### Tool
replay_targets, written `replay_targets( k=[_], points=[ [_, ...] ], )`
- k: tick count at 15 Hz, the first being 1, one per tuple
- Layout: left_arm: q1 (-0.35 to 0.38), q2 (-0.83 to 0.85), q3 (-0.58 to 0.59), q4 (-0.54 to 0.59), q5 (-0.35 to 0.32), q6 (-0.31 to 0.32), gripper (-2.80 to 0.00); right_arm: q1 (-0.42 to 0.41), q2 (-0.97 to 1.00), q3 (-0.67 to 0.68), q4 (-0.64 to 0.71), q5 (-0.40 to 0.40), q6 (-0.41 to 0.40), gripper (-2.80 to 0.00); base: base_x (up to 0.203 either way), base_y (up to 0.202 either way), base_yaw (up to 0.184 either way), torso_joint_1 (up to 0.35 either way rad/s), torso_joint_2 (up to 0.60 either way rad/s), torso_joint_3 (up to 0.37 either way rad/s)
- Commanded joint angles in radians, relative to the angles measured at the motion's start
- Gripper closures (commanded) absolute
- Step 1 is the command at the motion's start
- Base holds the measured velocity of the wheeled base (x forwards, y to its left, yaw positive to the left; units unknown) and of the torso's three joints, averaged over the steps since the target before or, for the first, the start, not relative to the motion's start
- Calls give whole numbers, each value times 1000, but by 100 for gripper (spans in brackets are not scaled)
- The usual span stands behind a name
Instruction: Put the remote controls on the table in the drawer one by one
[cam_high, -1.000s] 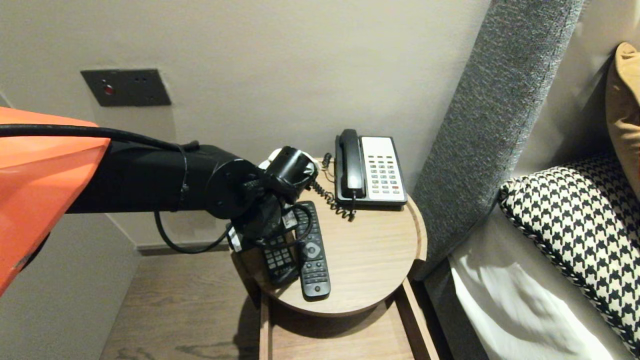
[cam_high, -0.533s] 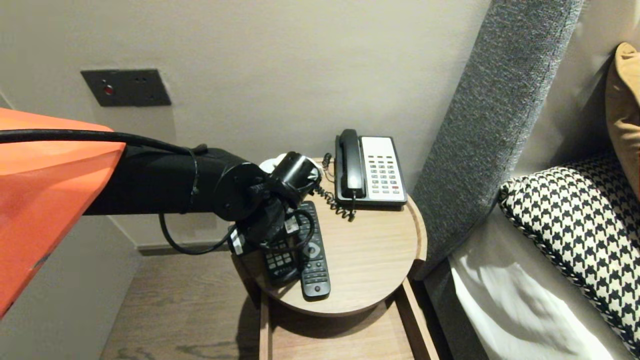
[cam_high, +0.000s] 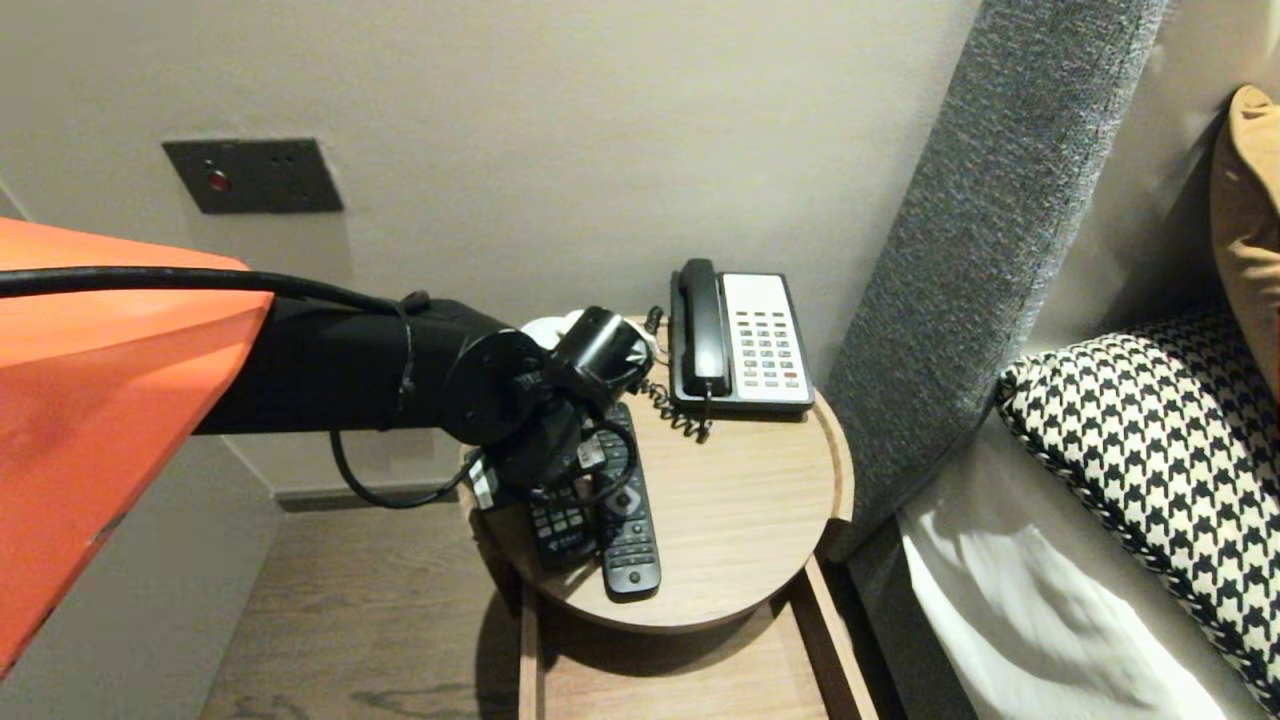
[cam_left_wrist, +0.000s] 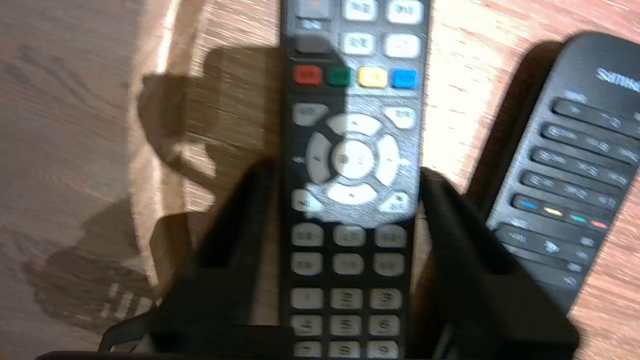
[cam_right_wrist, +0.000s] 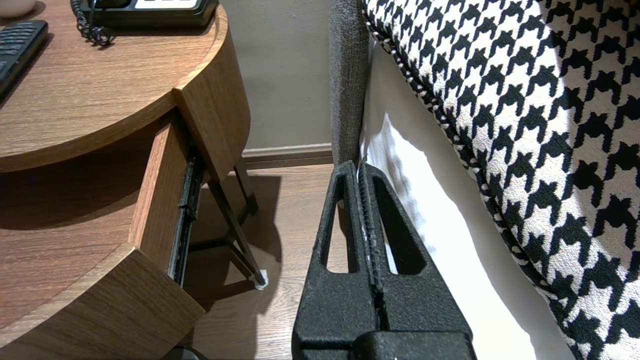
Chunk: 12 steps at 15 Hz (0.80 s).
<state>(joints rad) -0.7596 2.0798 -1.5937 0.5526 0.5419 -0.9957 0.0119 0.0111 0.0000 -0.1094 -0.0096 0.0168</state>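
Observation:
Two black remotes lie side by side on the round wooden bedside table (cam_high: 745, 505). My left gripper (cam_left_wrist: 345, 175) points down over the left remote (cam_left_wrist: 350, 90), which lies lengthwise between its fingers. Both fingertips (cam_left_wrist: 432, 187) sit against the remote's long sides at the round navigation pad. In the head view my black wrist hides the fingers and covers the upper half of this remote (cam_high: 560, 528). The second remote (cam_high: 630, 515) lies just right of it, apart from the gripper. My right gripper (cam_right_wrist: 357, 167) hangs shut and empty beside the bed, below the table.
A black and white desk phone (cam_high: 740, 340) with a coiled cord stands at the table's back. A small white dish (cam_high: 545, 326) sits behind my wrist. The open drawer (cam_high: 680, 670) juts out below. A grey headboard (cam_high: 980, 240) and houndstooth pillow (cam_high: 1150, 440) lie right.
The left arm has edged right and down over the left remote, and its fingers have come in from wide open to the remote's sides. The right arm has not moved.

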Motion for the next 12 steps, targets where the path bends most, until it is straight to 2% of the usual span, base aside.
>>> replay_targets(
  k=[1, 7, 12],
  points=[
    [-4, 6, -6, 3, 3, -3, 0, 0, 0, 40, -1, 0, 0, 0, 0, 0, 0, 0, 0, 0],
    [-10, -30, -13, 1, 4, 18, 0, 0, 0, 40, -1, -1, 0, 0, 0, 0, 0, 0, 0, 0],
    [-10, -132, -5, 4, 0, 72, 0, 0, 0, 40, -1, 0, 0, 0, 0, 0, 0, 0, 0, 0]
  ],
)
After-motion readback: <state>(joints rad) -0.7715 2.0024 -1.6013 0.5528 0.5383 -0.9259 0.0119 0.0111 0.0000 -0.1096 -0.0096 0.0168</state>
